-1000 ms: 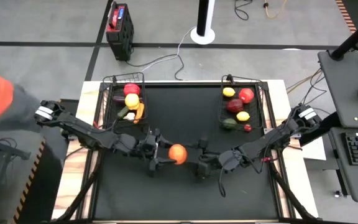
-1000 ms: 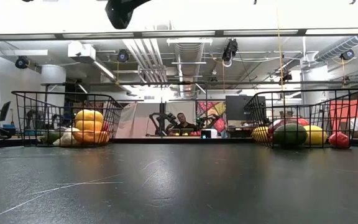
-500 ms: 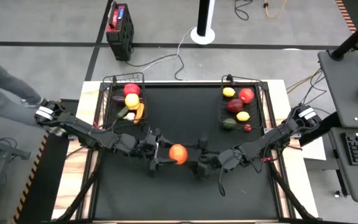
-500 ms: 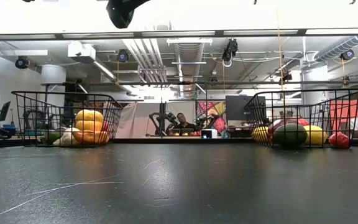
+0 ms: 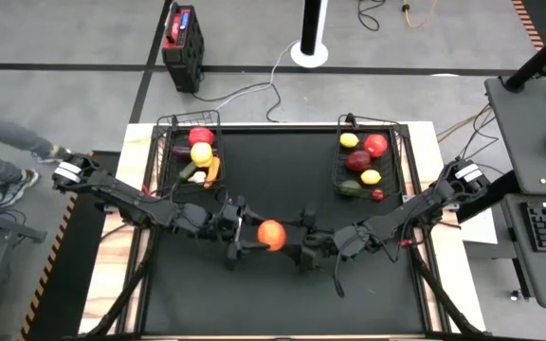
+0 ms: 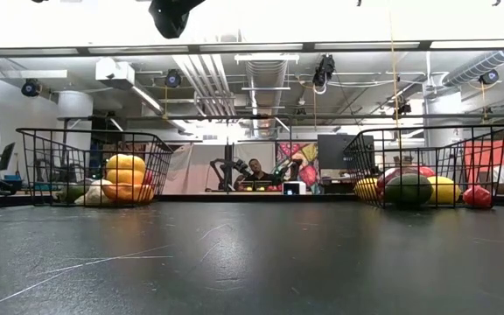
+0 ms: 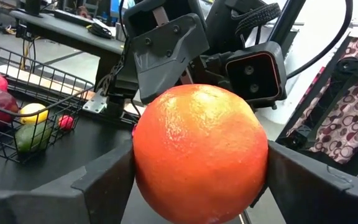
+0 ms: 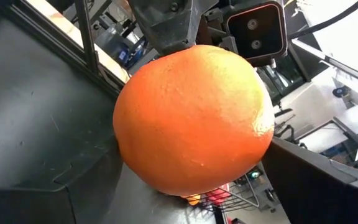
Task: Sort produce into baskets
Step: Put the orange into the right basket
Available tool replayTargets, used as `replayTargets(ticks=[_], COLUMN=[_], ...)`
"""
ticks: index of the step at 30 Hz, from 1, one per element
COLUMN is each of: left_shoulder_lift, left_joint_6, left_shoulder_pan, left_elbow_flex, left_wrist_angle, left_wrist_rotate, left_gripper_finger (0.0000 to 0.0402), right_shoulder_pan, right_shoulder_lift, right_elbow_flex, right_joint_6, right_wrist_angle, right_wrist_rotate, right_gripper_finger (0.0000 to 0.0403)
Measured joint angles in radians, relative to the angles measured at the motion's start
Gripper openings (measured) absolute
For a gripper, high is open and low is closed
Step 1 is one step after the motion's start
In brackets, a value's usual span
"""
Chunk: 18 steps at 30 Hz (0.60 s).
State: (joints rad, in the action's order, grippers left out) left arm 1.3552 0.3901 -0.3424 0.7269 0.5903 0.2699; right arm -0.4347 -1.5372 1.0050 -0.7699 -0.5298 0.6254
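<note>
An orange round fruit (image 5: 271, 234) hangs above the middle of the black table, between my two grippers. My left gripper (image 5: 251, 235) comes at it from the table's left and my right gripper (image 5: 295, 244) from the right; both are shut on it. It fills the left wrist view (image 7: 199, 152) and the right wrist view (image 8: 194, 118). It does not show in the low view. The left basket (image 5: 166, 142) and the right basket (image 5: 396, 152) stand at the far side with produce in them. My left gripper pinches the orange fruit's two opposite sides (image 7: 143, 168) between its two fingers, coming level from the table's left. The fruit is lifted clear of the table. My right gripper pinches the fruit's sides (image 8: 124, 155) between its two fingers, coming level from the table's right. Its fingers (image 7: 166, 50) stand crosswise to my left gripper's.
The left basket (image 6: 33, 144) holds yellow, red and green pieces; the right basket (image 6: 497, 140) holds lemons, red pieces and a green one. A red-and-black box (image 5: 182, 43) stands on the floor beyond the table. A person's legs (image 5: 3, 161) show at the left.
Both grippers and the orange fruit have kept still. The person at the table's left has drawn back from the left arm's base.
</note>
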Motion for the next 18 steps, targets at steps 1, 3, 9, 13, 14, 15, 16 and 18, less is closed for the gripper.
replayTargets(ticks=[1, 3, 9, 13, 14, 15, 16, 18], left_shoulder_lift=[0.000, 0.000, 0.001, 0.001, 0.001, 0.001, 0.001, 0.001], left_joint_6=[0.001, 0.001, 0.002, -0.002, -0.002, -0.002, -0.002, 0.013], left_shoulder_pan=[0.000, 0.000, 0.000, 0.001, 0.001, 0.001, 0.001, 0.001], left_elbow_flex=[0.000, 0.000, -0.001, -0.001, -0.001, -0.001, -0.001, -0.001], left_wrist_angle=[0.000, 0.002, 0.003, 0.004, 0.004, 0.004, 0.005, 0.010], left_wrist_rotate=[0.000, 0.000, 0.002, 0.014, 0.017, 0.018, 0.018, 0.027], left_gripper_finger=[0.0313, 0.0315, 0.0315, 0.0315, 0.0315, 0.0315, 0.0315, 0.0316], right_shoulder_pan=[0.000, 0.000, 0.000, 0.000, 0.000, 0.000, 0.000, 0.000], right_shoulder_lift=[0.000, 0.001, 0.002, 0.002, 0.002, 0.002, 0.002, 0.003], right_elbow_flex=[0.000, 0.000, 0.000, 0.000, 0.000, 0.000, 0.000, 0.000], right_joint_6=[0.007, 0.017, 0.048, 0.057, 0.063, 0.069, 0.072, 0.085], right_wrist_angle=[0.000, 0.002, 0.004, 0.003, 0.004, 0.003, 0.003, 0.002], right_wrist_rotate=[0.001, 0.002, 0.004, 0.042, 0.047, 0.047, 0.047, 0.049], right_gripper_finger=[0.0350, 0.0341, 0.0328, 0.0328, 0.0328, 0.0328, 0.0328, 0.0329])
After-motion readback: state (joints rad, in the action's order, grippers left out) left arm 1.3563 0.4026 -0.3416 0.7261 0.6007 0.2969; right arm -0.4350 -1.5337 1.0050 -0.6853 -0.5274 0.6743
